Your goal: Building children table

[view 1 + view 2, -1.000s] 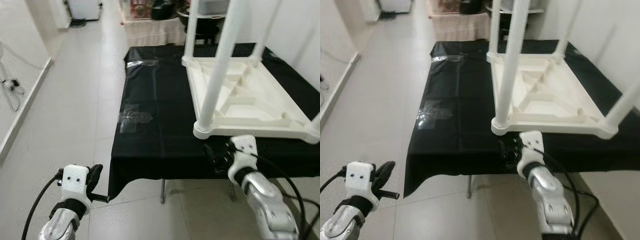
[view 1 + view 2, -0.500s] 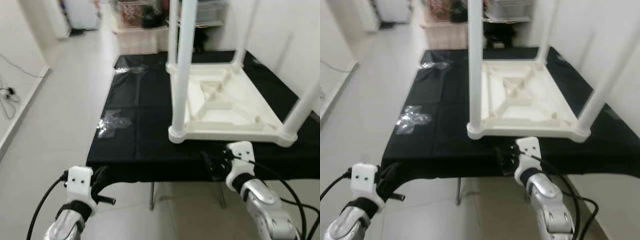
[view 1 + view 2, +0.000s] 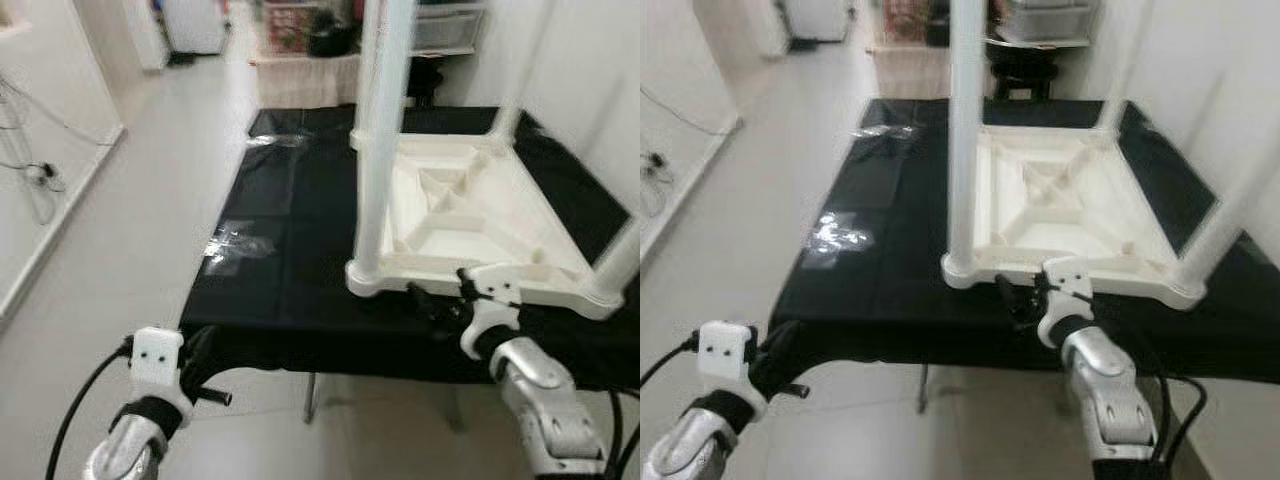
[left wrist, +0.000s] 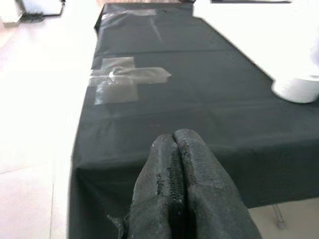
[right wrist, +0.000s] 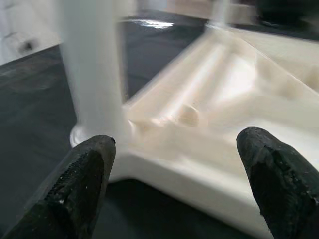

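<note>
So our right hand (image 3: 1025,298) had crept up from the bench (image 3: 290,250) edge, fingers spread wide, the upturned kids' table (image 3: 470,215) right ahead of it, ready to grab, while our left hand (image 4: 177,164) stayed pinched shut, low.

I stand in a plain room of a home: pale tiled floor (image 3: 150,200), white walls (image 3: 60,90), a cable (image 3: 40,175) trailing along the left skirting, storage shelves with bins (image 3: 440,25) at the far end, and a counter (image 3: 290,230) draped in black cloth before me.
</note>
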`<state>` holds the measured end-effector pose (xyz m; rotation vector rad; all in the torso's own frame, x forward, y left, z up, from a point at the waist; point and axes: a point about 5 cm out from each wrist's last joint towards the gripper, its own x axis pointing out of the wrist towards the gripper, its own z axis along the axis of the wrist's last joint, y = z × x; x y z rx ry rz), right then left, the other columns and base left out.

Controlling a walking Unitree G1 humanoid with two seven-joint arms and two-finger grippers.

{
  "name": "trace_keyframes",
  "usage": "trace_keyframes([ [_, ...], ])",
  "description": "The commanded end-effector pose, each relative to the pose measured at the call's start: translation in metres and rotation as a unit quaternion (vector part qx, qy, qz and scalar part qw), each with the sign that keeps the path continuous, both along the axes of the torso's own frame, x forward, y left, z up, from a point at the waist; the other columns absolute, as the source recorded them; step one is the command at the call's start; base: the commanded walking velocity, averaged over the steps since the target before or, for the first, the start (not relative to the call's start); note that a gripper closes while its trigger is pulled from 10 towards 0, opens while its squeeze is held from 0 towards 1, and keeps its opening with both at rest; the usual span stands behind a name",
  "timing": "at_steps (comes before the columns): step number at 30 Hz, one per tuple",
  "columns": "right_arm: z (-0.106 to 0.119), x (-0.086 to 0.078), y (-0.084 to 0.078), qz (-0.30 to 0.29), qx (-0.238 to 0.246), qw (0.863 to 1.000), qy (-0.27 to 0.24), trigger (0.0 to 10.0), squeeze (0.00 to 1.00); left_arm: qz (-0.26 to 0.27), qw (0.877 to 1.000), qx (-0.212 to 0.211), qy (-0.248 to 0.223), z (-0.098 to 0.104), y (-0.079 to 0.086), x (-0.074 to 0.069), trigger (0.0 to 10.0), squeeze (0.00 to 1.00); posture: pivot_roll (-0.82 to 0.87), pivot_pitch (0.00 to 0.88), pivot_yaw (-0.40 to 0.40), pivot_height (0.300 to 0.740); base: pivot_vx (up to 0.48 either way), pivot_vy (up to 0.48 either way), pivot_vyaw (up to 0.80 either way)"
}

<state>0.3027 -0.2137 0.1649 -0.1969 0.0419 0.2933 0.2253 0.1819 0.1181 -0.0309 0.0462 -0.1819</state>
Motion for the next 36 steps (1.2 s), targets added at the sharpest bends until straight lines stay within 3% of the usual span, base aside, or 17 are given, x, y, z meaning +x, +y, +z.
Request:
trace_keyframes([
  [1, -0.002, 0.0, 0.003, 0.03, -0.001, 0.999, 0.014, 10.0, 0.0, -0.009, 1.0, 0.003, 0.009, -0.001, 0.0, -0.002, 10.0, 0.0, -0.02, 0.091, -0.023, 0.74, 0.334, 0.0, 0.0],
  [5, 0.007, -0.002, -0.002, 0.073, -0.015, 0.997, 0.012, 10.0, 0.0, -0.013, 1.0, 0.003, 0.01, -0.001, -0.002, -0.002, 10.0, 0.0, -0.02, 0.094, -0.024, 0.74, 0.334, 0.0, 0.0],
  [6, 0.012, -0.006, -0.007, 0.11, -0.047, 0.993, 0.016, 10.0, 0.0, -0.016, 1.0, 0.001, 0.011, -0.002, -0.002, -0.002, 10.0, 0.0, -0.02, 0.095, -0.025, 0.74, 0.334, 0.0, 0.0],
  [9, 0.016, -0.012, -0.014, 0.155, -0.086, 0.984, 0.03, 10.0, 0.0, -0.021, 1.0, -0.003, 0.012, -0.002, -0.003, -0.003, 10.0, 0.0, -0.02, 0.095, -0.025, 0.74, 0.331, 0.0, 0.0],
  [10, 0.02, -0.021, -0.02, 0.199, -0.111, 0.972, 0.051, 10.0, 0.0, -0.027, 1.0, -0.008, 0.013, -0.002, -0.005, -0.004, 10.0, 0.0, -0.02, 0.099, -0.026, 0.74, 0.0, 0.0, 0.0],
  [11, 0.02, -0.021, -0.02, 0.199, -0.111, 0.972, 0.051, 10.0, 0.0, -0.027, 1.0, -0.008, 0.013, -0.002, -0.005, -0.004, 10.0, 0.0, -0.02, 0.099, -0.026, 0.74, 0.0, 0.0, 0.0],
  [13, 0.025, -0.042, -0.033, 0.284, -0.148, 0.941, 0.112, 10.0, 0.0, -0.047, 0.999, -0.007, 0.021, -0.004, -0.01, -0.009, 10.0, 0.0, -0.02, 0.105, -0.029, 0.74, 0.0, 0.0, 0.0],
  [14, 0.025, -0.042, -0.033, 0.284, -0.148, 0.941, 0.112, 10.0, 0.0, -0.047, 0.999, -0.007, 0.021, -0.004, -0.01, -0.009, 10.0, 0.0, -0.02, 0.105, -0.029, 0.74, 0.0, 0.0, 0.0],
  [15, 0.027, -0.048, -0.037, 0.309, -0.155, 0.929, 0.134, 10.0, 0.0, -0.055, 0.998, -0.007, 0.023, -0.005, -0.012, -0.01, 10.0, 0.0, -0.02, 0.105, -0.03, 0.74, 0.0, 0.0, 0.0],
  [17, 0.027, -0.048, -0.037, 0.309, -0.155, 0.929, 0.134, 10.0, 0.0, -0.055, 0.998, -0.007, 0.023, -0.005, -0.012, -0.01, 10.0, 0.0, -0.02, 0.105, -0.03, 0.74, 0.0, 0.0, 0.0],
  [18, 0.028, -0.052, -0.041, 0.326, -0.165, 0.917, 0.158, 10.0, 0.0, -0.062, 0.998, -0.005, 0.026, -0.006, -0.013, -0.011, 10.0, 0.0, -0.02, 0.106, -0.031, 0.74, 0.0, 0.0, 0.0],
  [19, 0.028, -0.052, -0.041, 0.326, -0.165, 0.917, 0.158, 10.0, 0.0, -0.062, 0.998, -0.005, 0.026, -0.006, -0.013, -0.011, 10.0, 0.0, -0.02, 0.106, -0.031, 0.74, 0.0, 0.0, 0.0],
  [20, 0.028, -0.056, -0.041, 0.351, -0.164, 0.903, 0.184, 10.0, 0.0, -0.065, 0.997, -0.004, 0.028, -0.007, -0.014, -0.012, 10.0, 0.0, -0.02, 0.108, -0.033, 0.74, 0.0, 0.0, 0.0],
  [22, 0.028, -0.056, -0.041, 0.351, -0.164, 0.903, 0.184, 10.0, 0.0, -0.065, 0.997, -0.004, 0.028, -0.007, -0.014, -0.012, 10.0, 0.0, -0.02, 0.108, -0.033, 0.74, 0.0, 0.0, 0.0],
  [24, 0.024, -0.061, -0.037, 0.393, -0.175, 0.874, 0.226, 10.0, 0.0, -0.07, 0.997, -0.001, 0.031, -0.008, -0.016, -0.014, 10.0, 0.0, -0.02, 0.113, -0.039, 0.74, 0.0, 0.0, 0.0],
  [27, 0.011, -0.055, -0.035, 0.381, -0.208, 0.865, 0.252, 10.0, 0.0, -0.07, 0.997, 0.002, 0.033, -0.009, -0.016, -0.015, 10.0, 0.0, -0.02, 0.114, -0.042, 0.74, 0.0, 0.0, 0.0],
  [36, -0.015, -0.032, -0.027, 0.331, -0.242, 0.872, 0.267, 10.0, 0.0, -0.07, 0.997, 0.006, 0.035, -0.01, -0.016, -0.018, 10.0, 0.0, -0.01, 0.121, -0.038, 0.74, 0.0, 0.0, 0.0],
])
